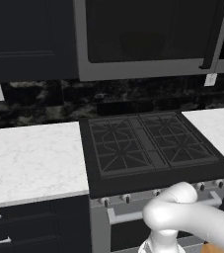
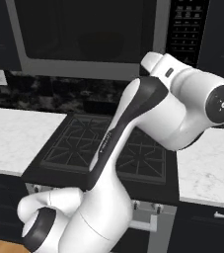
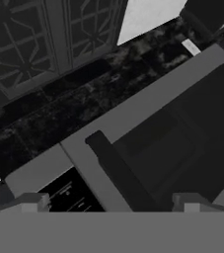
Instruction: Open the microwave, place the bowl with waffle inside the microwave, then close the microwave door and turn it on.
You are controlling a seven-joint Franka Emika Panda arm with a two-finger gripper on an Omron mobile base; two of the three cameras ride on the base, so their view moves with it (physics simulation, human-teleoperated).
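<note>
The gripper (image 3: 111, 201) is spread wide and holds nothing, facing the microwave door's (image 3: 182, 143) dark bar handle (image 3: 118, 173). The microwave (image 1: 148, 39) hangs shut above the stove (image 1: 150, 146). Its keypad (image 2: 186, 24) lettering is too blurred to read.

microwave (image 1: 148, 39) shut above stove (image 1: 150, 148) — white counter (image 1: 32, 160) left

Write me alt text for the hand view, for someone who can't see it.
Rolled close-up from the robot's hand: the open gripper faces the closed microwave door, its two finger tips on either side of the dark bar handle. Beyond the microwave lie a dark speckled backsplash, the black stove grates and a patch of white counter.
</note>
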